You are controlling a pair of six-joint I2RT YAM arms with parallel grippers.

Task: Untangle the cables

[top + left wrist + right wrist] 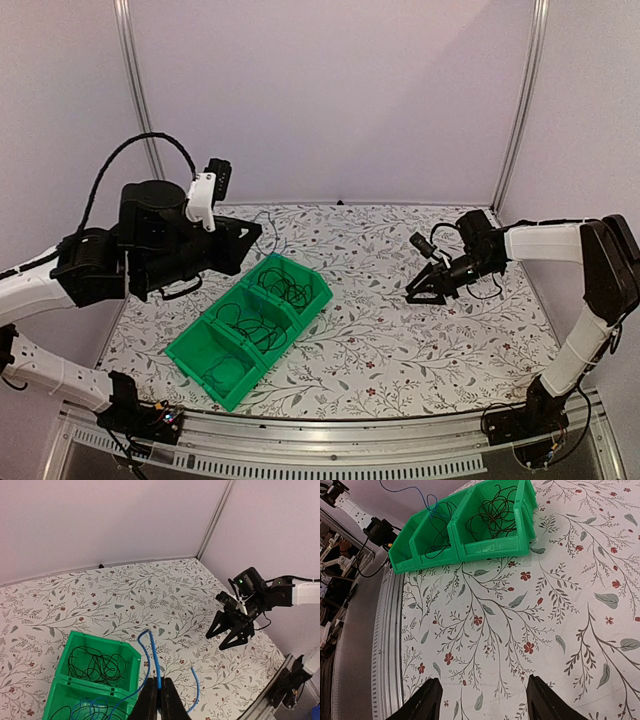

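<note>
Jaws of the left gripper [159,700] pinch the blue cable [154,655] at the bottom centre of its wrist view; the right gripper [484,679] has its jaws apart above the floral table [545,605]. Black cables [285,285] lie coiled in the green bin [190,352], centre-left in the top view

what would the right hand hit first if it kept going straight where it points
Probably the bare floral cloth, short of the green bins: the open right hand tilts down at it. Depth is hard to judge.
</note>
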